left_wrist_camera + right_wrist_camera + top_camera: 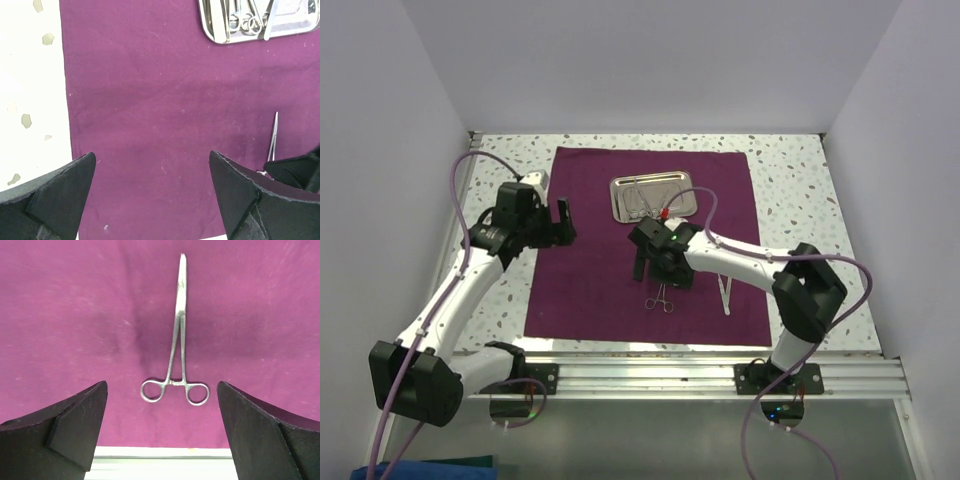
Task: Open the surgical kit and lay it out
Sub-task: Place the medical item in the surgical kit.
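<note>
The dark purple cloth [590, 270] lies spread flat on the table. The steel tray [685, 203] sits on its far middle and holds several silver instruments [642, 200]. One ring-handled forceps [660, 298] lies on the cloth near the front edge, and tweezers [725, 293] lie to its right. My right gripper [642, 262] is open and empty, hovering just above and behind the forceps [177, 340]. My left gripper [561, 224] is open and empty above the left part of the cloth [165, 110]. The tray [212, 27] shows at the top right of the left wrist view.
The speckled tabletop [500, 170] shows around the cloth. An aluminium rail [650, 375] runs along the near edge, just below the cloth's front hem. White walls close in the left, right and back.
</note>
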Robot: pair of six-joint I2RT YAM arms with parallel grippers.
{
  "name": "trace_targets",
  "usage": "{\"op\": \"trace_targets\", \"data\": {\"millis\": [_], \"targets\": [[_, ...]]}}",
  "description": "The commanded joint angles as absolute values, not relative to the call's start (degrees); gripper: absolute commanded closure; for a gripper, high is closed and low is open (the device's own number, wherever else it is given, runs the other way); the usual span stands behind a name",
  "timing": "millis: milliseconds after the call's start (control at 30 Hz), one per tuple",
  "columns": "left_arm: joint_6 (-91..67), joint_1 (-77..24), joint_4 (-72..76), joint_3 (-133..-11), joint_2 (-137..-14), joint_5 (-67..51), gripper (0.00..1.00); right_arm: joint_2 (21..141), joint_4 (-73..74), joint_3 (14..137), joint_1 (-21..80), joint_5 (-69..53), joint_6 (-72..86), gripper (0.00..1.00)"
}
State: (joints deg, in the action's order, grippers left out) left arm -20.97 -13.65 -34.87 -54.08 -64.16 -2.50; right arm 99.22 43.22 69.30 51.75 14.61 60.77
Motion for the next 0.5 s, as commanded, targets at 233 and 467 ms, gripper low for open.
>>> {"op": "trace_targets", "data": {"millis": [233, 467], "targets": [[-22.8, -14.1, -28.9, -67.7, -74.3, -5.9, 0.00, 77.1, 54.5, 79.5, 51.9, 27.7, 52.7, 0.07], [-28.0, -17.2, -22.7, -81.7, -89.5, -8.6, 0.00, 62.5, 63.4, 76.1, 51.9, 33.4, 50.4, 0.07]]}}
